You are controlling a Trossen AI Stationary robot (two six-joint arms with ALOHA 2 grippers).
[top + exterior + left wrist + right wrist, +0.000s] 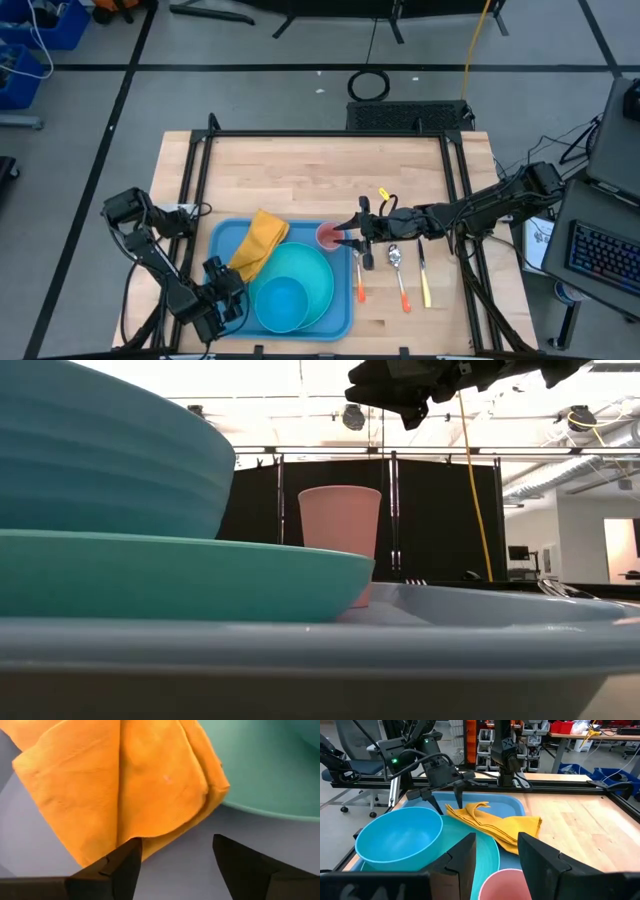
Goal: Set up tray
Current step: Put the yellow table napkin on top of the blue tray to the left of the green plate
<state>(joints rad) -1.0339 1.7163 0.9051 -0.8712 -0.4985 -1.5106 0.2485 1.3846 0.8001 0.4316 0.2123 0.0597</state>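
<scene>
Loaded already on large light-blue plastic tray [225, 238]: teal plate [318, 275], blue bowl [281, 303], orange cloth [260, 241], pink cup [328, 237]. Left on table [300, 180]: cutlery [398, 275]. Left pincer [222, 288] apart, empty; right pincer [350, 238] apart over cup.

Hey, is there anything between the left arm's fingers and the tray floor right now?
Nothing visible blocks it. The left gripper hangs open over bare tray floor; the yellow cloth lies just ahead of its fingers, its edge reaching one fingertip, and the teal plate sits off to one side.
</scene>
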